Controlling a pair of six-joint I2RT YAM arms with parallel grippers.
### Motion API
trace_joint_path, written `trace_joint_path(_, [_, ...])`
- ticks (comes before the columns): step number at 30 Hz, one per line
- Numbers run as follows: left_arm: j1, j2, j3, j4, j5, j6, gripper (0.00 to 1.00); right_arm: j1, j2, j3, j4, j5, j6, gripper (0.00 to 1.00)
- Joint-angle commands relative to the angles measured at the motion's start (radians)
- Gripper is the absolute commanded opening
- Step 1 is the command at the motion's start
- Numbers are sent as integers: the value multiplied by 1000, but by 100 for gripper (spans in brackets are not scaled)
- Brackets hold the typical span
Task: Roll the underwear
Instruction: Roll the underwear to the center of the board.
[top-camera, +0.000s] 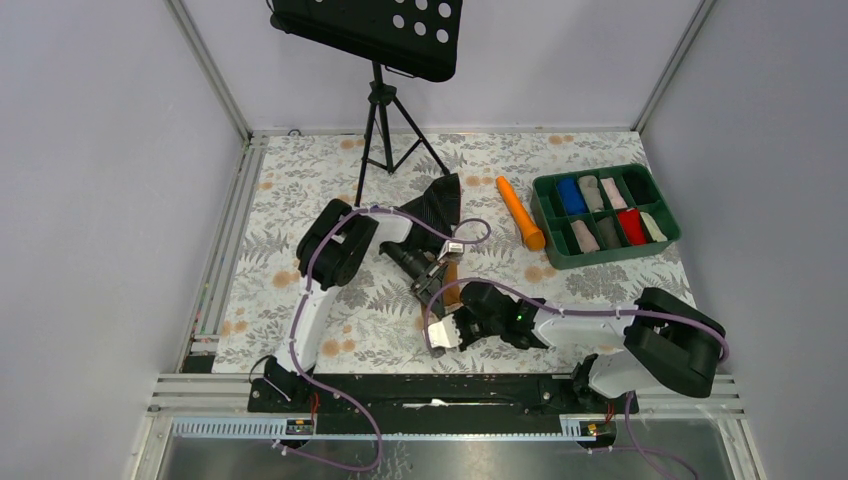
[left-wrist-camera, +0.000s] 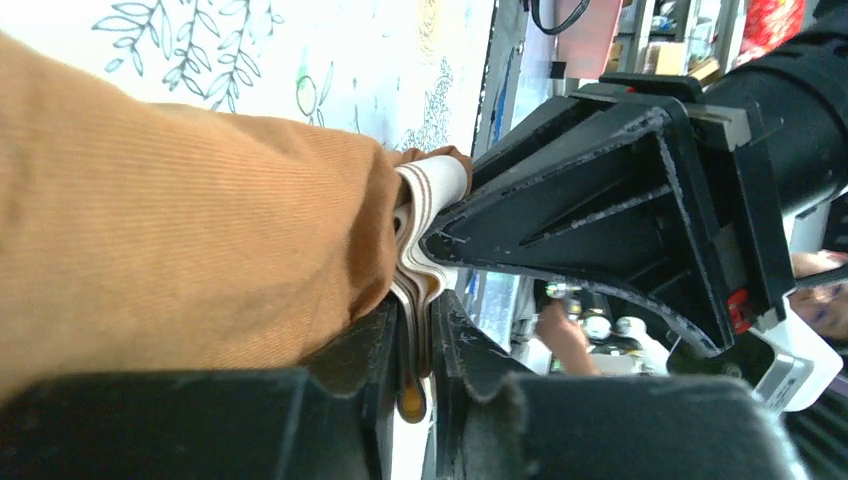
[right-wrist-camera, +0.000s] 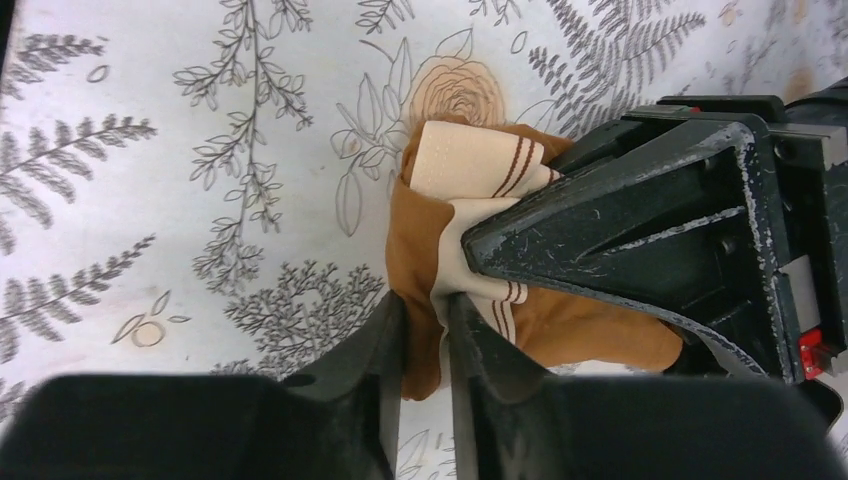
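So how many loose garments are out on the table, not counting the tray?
2. The brown underwear, gripped by the left tool and right tool, in the middle; the black garment farther back beside the tripod. Others may be hidden.

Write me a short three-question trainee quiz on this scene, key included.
1. True or false: the bright orange rigid cylinder lies on the table, outside the green divided plastic tray.
2. How many arms pinch the caramel-brown fabric underwear: A none, B one, C both?
3. What colour is its waistband strip?
Key: 1 true. 2 C: left fingers and right fingers both clamp it. 3 pale beige.
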Motion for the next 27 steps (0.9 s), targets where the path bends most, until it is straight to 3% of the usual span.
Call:
trace_joint_path(1, [29, -35, 36, -79, -65, 289, 17, 11, 88, -39, -70, 56, -48, 15])
trace_joint_path(5, [135, -172, 55, -197, -16, 405, 29, 11, 51, 35, -250, -37, 11, 7])
trace_joint_path(8, [230, -332, -23, -118, -7, 349, 33, 2, 49, 121, -394, -143, 80, 5])
trace_joint_path(11, [281, -555, -194, 199, -135, 145, 36, -23, 71, 218, -509, -265, 152, 5])
trace_joint_path(14, [282, -836, -411, 513, -378, 23, 38, -68, 117, 286, -596, -360, 180, 4])
trace_joint_path(17, [283, -1074, -612, 784, -503, -66, 40, -153, 182, 368, -663, -473, 202, 4])
trace_joint_path(24, [270, -1124, -622, 666, -401, 108, 40, -311, 509, 666, -988, -716, 155, 3])
trace_joint_path(27, [210, -1132, -596, 559, -378, 222, 40, -337, 636, 784, -1101, -789, 121, 2])
